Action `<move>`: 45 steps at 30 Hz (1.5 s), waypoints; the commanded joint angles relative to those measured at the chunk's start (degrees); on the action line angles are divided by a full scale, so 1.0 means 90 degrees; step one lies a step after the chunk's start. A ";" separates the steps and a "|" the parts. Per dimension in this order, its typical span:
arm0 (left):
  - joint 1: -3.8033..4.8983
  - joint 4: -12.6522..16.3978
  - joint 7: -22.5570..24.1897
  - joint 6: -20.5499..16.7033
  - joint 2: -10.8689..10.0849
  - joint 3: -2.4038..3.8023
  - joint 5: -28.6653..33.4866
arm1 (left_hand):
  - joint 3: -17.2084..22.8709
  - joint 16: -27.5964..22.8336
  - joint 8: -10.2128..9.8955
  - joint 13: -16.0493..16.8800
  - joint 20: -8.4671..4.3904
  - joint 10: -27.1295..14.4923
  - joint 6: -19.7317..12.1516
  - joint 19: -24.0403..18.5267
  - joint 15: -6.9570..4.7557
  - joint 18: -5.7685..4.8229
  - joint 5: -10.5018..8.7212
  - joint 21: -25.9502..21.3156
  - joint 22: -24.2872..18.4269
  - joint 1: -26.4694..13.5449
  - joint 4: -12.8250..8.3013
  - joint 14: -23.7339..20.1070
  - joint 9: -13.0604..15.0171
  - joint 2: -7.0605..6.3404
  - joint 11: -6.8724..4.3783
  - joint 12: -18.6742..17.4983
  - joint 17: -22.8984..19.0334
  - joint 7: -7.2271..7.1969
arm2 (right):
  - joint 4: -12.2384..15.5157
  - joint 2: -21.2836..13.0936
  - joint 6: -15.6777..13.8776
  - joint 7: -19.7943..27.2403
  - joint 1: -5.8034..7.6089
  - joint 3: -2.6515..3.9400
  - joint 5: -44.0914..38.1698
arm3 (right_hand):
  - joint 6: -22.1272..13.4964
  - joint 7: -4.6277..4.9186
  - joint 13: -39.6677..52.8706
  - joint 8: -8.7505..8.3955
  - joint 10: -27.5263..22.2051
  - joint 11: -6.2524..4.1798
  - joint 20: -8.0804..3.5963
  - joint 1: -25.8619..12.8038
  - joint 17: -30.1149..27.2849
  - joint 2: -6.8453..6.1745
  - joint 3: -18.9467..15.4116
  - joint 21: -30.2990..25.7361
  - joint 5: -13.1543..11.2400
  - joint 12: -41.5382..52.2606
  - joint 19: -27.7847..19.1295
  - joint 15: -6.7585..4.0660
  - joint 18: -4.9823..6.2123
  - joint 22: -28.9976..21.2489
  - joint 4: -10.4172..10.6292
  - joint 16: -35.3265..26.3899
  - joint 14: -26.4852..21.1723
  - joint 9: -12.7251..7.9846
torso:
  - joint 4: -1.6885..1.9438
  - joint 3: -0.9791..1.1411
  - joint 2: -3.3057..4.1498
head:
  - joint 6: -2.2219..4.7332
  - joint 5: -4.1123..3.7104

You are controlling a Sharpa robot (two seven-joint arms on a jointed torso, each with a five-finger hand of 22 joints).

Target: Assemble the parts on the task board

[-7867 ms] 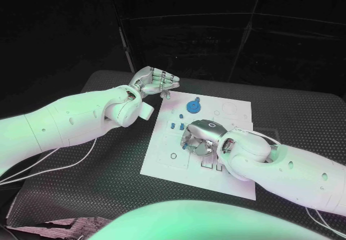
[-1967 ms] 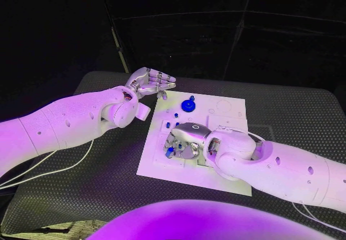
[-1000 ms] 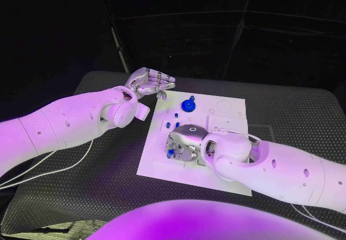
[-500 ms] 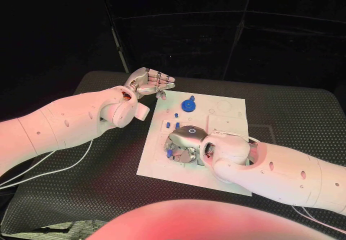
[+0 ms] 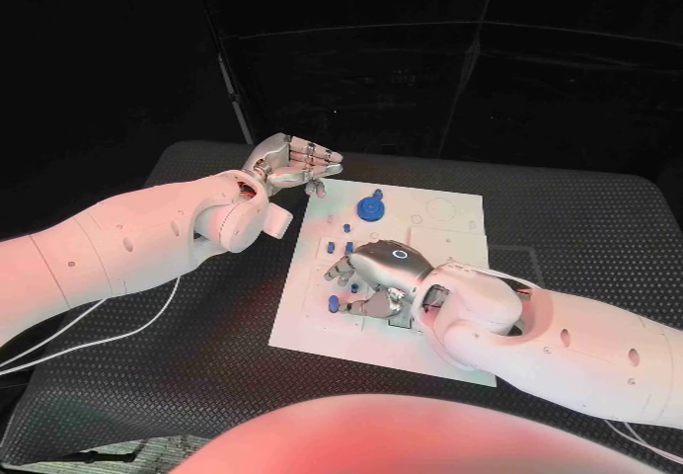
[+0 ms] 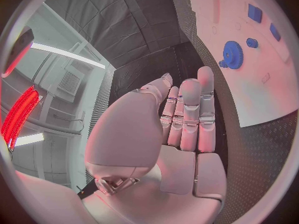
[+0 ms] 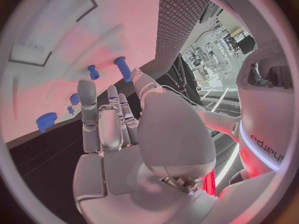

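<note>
Care matters: my right hand (image 5: 382,276), fingers spread and holding nothing, should draw away from the small blue part (image 5: 334,304) on the task board (image 5: 453,212) without knocking it.

Black bench (image 5: 569,212) with a ribbed, diamond-textured mat surface; dark backdrop behind it crossed by thin poles (image 5: 235,94); white cables (image 5: 86,326) trail across the mat.

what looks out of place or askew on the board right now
Nothing stands out. The task board lies flat on the table, the blue gear sits near its far edge, small blue parts rest on it, and the right hand hovers above.
</note>
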 commanded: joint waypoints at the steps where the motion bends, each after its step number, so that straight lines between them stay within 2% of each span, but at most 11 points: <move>1: 0.0010 0.0016 0.0018 0.0054 -0.0015 0.0008 0.0023 | 0.0023 -0.0031 -0.0034 -0.0008 -0.0007 -0.0034 0.0007 0.0031 0.0002 0.0083 0.0009 -0.0028 -0.0006 0.0055 -0.0030 -0.0024 -0.0006 0.0015 0.0010 0.0044 -0.0005 0.0031 | 0.0299 -0.0356 -0.0617 0.0213 0.0007 0.0044 0.0221 | -0.0009 0.0013 0.0014 0.0023 -0.0058 -0.0009 -0.0011 0.0055 0.0008 -0.0011 -0.0156 -0.0053 0.0055 0.0103 -0.0044 0.0039 0.0004 -0.0024 -0.0008 -0.0028 0.0190 0.0016 | -0.0006 -0.0009 -0.0009 | 0.0001 -0.0055; 5: 0.0009 0.0016 0.0018 0.0045 -0.0045 0.0007 0.0023 | 0.0023 -0.0031 -0.0034 -0.0008 -0.0007 -0.0034 0.0007 0.0031 0.0002 0.0083 0.0009 -0.0028 -0.0006 0.0055 -0.0030 -0.0024 -0.0006 0.0015 0.0010 0.0044 -0.0005 0.0031 | 0.0675 -0.1094 -0.0683 0.0060 0.0013 0.0310 0.1150 | 0.0428 0.0200 0.0085 0.0203 0.0222 -0.0005 -0.0016 0.0044 0.0023 0.0127 -0.0365 -0.0018 0.0134 0.0456 0.0021 0.0038 -0.0014 0.0049 0.0072 -0.0017 0.0199 0.0088 | -0.0014 -0.0012 -0.0017 | 0.0054 -0.0228; 7: 0.0009 0.0014 0.0018 0.0039 -0.0061 0.0007 0.0023 | 0.0023 -0.0031 -0.0034 -0.0008 -0.0007 -0.0034 0.0007 0.0031 0.0002 0.0083 0.0009 -0.0028 -0.0006 0.0055 -0.0030 -0.0024 -0.0006 0.0015 0.0010 0.0044 -0.0005 0.0031 | 0.0791 -0.1452 -0.0700 -0.0086 0.0021 0.0410 0.1689 | 0.0717 0.0211 0.0189 0.0346 0.0627 -0.0037 -0.0015 -0.0132 0.0156 0.0190 -0.0447 0.0062 0.0278 0.0733 0.0118 0.0028 -0.0033 0.0196 0.0227 0.0059 0.0234 0.0139 | -0.0030 -0.0015 -0.0024 | 0.0101 -0.0330; 11: 0.0009 0.0009 0.0016 0.0032 -0.0073 0.0006 0.0023 | 0.0023 -0.0031 -0.0034 -0.0008 -0.0007 -0.0034 0.0007 0.0031 0.0002 0.0083 0.0009 -0.0028 -0.0006 0.0055 -0.0030 -0.0024 -0.0006 0.0015 0.0010 0.0044 -0.0005 0.0031 | 0.0974 -0.2186 -0.0732 -0.0502 0.0037 0.0518 0.2464 | 0.1158 -0.0075 0.0790 0.0613 0.1623 -0.0347 -0.0208 -0.0643 0.0703 0.0069 -0.0915 0.0388 0.0846 0.1766 0.0494 -0.0219 -0.0119 0.0775 0.0623 0.0373 0.0364 0.0221 | -0.0085 -0.0032 -0.0062 | 0.0149 -0.0508; 13: 0.0008 0.0008 0.0016 0.0030 -0.0068 0.0005 0.0023 | 0.0023 -0.0031 -0.0034 -0.0008 -0.0007 -0.0034 0.0007 0.0031 0.0002 0.0083 0.0009 -0.0028 -0.0006 0.0055 -0.0030 -0.0024 -0.0006 0.0015 0.0010 0.0044 -0.0005 0.0031 | 0.1042 -0.2462 -0.0739 -0.0765 0.0038 0.0541 0.2635 | 0.1238 -0.0159 0.1233 0.0738 0.1701 -0.0437 -0.0306 -0.0692 0.0969 0.0070 -0.1118 0.0544 0.0869 0.2327 0.0664 -0.0307 -0.0172 0.1063 0.0732 0.0518 0.0413 0.0269 | -0.0109 -0.0039 -0.0074 | 0.0176 -0.0609; 15: 0.0008 0.0006 0.0016 0.0031 -0.0061 0.0005 0.0023 | 0.0023 -0.0031 -0.0034 -0.0008 -0.0007 -0.0034 0.0007 0.0031 0.0002 0.0083 0.0009 -0.0029 -0.0006 0.0054 -0.0030 -0.0024 -0.0006 0.0014 0.0010 0.0044 -0.0006 0.0031 | 0.1089 -0.2636 -0.0760 -0.0995 0.0037 0.0551 0.2656 | 0.1201 -0.0199 0.2299 0.0886 0.1428 -0.0492 -0.0380 -0.0581 0.1172 0.0113 -0.1385 0.0667 0.0848 0.3374 0.0790 -0.0379 -0.0221 0.1277 0.0825 0.0639 0.0441 0.0343 | -0.0126 -0.0045 -0.0083 | 0.0193 -0.0655; 18: 0.0008 0.0001 0.0013 0.0027 -0.0051 0.0004 0.0023 | 0.0022 -0.0032 -0.0035 -0.0009 -0.0006 -0.0037 0.0005 0.0031 0.0002 0.0083 0.0009 -0.0032 -0.0008 0.0053 -0.0031 -0.0025 -0.0007 0.0012 0.0011 0.0044 -0.0009 0.0032 | 0.1155 -0.2875 -0.0768 -0.1428 0.0030 0.0559 0.2503 | 0.1154 -0.0233 0.4601 0.1208 0.1400 -0.0526 -0.0389 -0.0484 0.1351 0.0243 -0.1859 0.0848 0.0731 0.5397 0.0967 -0.0363 -0.0277 0.1624 0.1057 0.0742 0.0455 0.0545 | -0.0160 -0.0042 -0.0099 | 0.0219 -0.0730; 20: 0.0008 -0.0004 0.0008 0.0021 -0.0048 0.0004 0.0023 | 0.0022 -0.0032 -0.0035 -0.0009 -0.0006 -0.0037 0.0005 0.0031 0.0002 0.0083 0.0009 -0.0032 -0.0008 0.0053 -0.0031 -0.0025 -0.0007 0.0012 0.0011 0.0044 -0.0009 0.0032 | 0.1188 -0.2993 -0.0729 -0.1702 0.0011 0.0558 0.2339 | 0.1095 -0.0232 0.5025 0.1267 0.1439 -0.0503 -0.0382 -0.0526 0.1409 0.0210 -0.2009 0.0873 0.0721 0.5710 0.0987 -0.0366 -0.0283 0.1681 0.1131 0.0769 0.0464 0.0590 | -0.0183 -0.0038 -0.0108 | 0.0225 -0.0763; 26: 0.0007 -0.0014 0.0008 0.0020 -0.0046 0.0002 0.0023 | 0.0022 -0.0032 -0.0035 -0.0009 -0.0006 -0.0037 0.0005 0.0031 0.0002 0.0083 0.0009 -0.0032 -0.0008 0.0053 -0.0031 -0.0025 -0.0007 0.0012 0.0011 0.0044 -0.0009 0.0032 | 0.1286 -0.3187 -0.0583 -0.2312 -0.0190 0.0545 0.1948 | 0.1013 -0.0247 0.5859 0.1448 0.1626 -0.0507 -0.0381 -0.0848 0.1641 0.0274 -0.2306 0.0952 0.0837 0.6339 0.1060 -0.0363 -0.0305 0.1843 0.1190 0.0874 0.0502 0.0715 | -0.0234 -0.0053 -0.0139 | 0.0219 -0.0830; 34: 0.0004 -0.0016 0.0014 0.0032 -0.0042 0.0001 0.0023 | 0.0022 -0.0032 -0.0035 -0.0009 -0.0006 -0.0037 0.0005 0.0031 0.0002 0.0083 0.0009 -0.0032 -0.0008 0.0053 -0.0031 -0.0025 -0.0007 0.0012 0.0011 0.0044 -0.0009 0.0032 | 0.1379 -0.3115 -0.0456 -0.2639 -0.0569 0.0540 0.1629 | 0.0963 -0.0257 0.6326 0.1581 0.1750 -0.0513 -0.0382 -0.1022 0.1756 0.0291 -0.2420 0.0996 0.0877 0.6674 0.1094 -0.0365 -0.0318 0.1931 0.1198 0.0926 0.0518 0.0802 | -0.0237 -0.0059 -0.0149 | 0.0185 -0.0850; 45: -0.0001 -0.0013 0.0014 0.0040 -0.0055 0.0000 0.0023 | 0.0022 -0.0032 -0.0033 -0.0008 -0.0006 -0.0035 0.0009 0.0032 0.0003 0.0083 0.0009 -0.0035 -0.0010 0.0046 -0.0026 -0.0026 -0.0006 0.0015 0.0011 0.0047 -0.0013 0.0031 | 0.1341 -0.2878 -0.0382 -0.2645 -0.0757 0.0538 0.1535 | 0.0993 -0.0285 0.6616 0.1712 0.1846 -0.0535 -0.0391 -0.1026 0.1819 0.0294 -0.2440 0.1016 0.0866 0.6883 0.1106 -0.0379 -0.0323 0.1972 0.1198 0.0954 0.0526 0.0878 | -0.0241 -0.0063 -0.0146 | 0.0141 -0.0846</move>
